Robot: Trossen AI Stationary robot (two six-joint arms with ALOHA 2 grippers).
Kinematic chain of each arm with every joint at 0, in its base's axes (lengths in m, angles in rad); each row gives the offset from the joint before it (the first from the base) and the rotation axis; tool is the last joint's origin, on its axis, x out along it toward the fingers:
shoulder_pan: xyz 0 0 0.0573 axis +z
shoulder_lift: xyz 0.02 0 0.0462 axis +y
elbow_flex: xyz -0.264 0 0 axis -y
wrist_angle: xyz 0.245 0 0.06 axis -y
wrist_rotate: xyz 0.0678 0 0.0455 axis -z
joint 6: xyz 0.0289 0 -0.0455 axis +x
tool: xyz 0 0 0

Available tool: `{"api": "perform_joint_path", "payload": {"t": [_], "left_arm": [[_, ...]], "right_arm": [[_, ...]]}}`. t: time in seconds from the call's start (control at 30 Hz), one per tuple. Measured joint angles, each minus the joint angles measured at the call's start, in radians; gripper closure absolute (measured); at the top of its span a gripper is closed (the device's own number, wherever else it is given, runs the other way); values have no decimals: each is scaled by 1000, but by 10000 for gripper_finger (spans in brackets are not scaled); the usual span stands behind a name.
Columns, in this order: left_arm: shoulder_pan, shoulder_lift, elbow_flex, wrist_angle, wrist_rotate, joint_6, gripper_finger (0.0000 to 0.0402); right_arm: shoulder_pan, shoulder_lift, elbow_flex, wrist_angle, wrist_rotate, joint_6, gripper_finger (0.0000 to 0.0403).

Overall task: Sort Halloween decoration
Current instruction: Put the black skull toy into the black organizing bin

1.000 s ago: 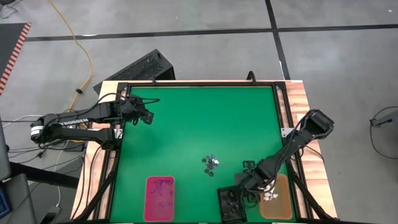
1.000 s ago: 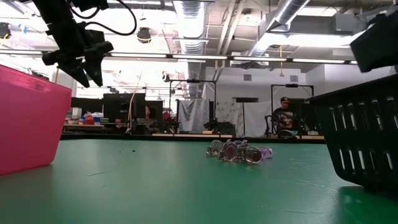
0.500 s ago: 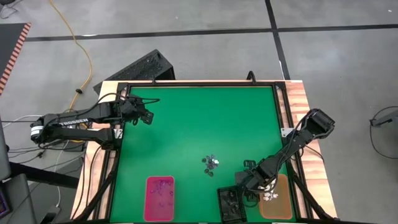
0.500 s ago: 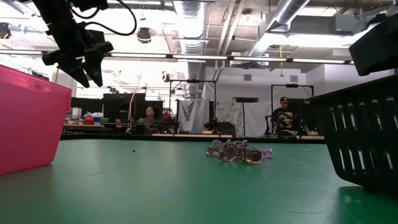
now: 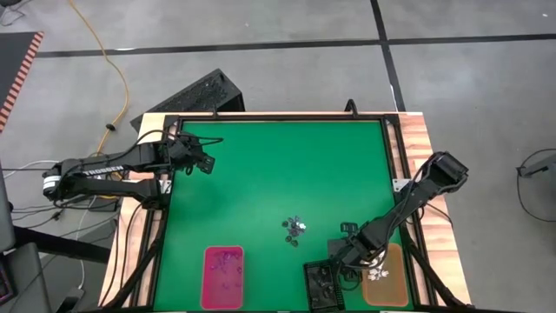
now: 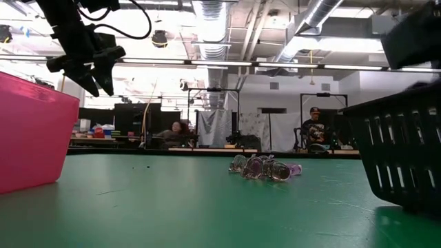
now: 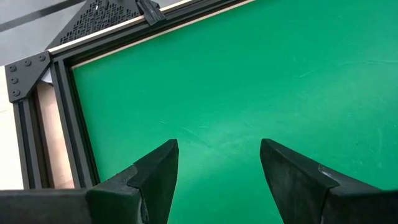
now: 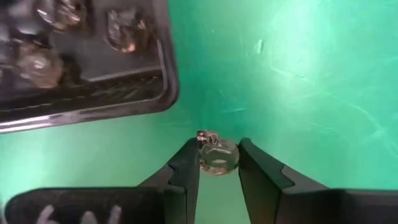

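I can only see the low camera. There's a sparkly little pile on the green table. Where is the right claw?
Observer: The right claw is beside the black tray, closed on one clear trinket.
Operator: Is there a tray I can't see?
Observer: Yes, an orange tray next to the black one, with white trinkets inside.
Operator: Is the left claw holding anything?
Observer: No, the left claw is open and empty, over the far left corner.
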Motion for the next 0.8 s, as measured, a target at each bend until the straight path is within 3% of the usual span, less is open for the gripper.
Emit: {"api": "perform_joint_path", "payload": {"t": [0.43, 0.63, 0.8], "left_arm": [[0, 0, 0, 0, 0, 0, 183], [0, 0, 0, 0, 0, 0, 183], [0, 0, 0, 0, 6, 1, 183]], "right_arm": [[-45, -21, 197, -105, 9, -1, 283], [-65, -21, 226, -194, 77, 6, 283], [-58, -21, 226, -61, 7, -65, 283]]}}
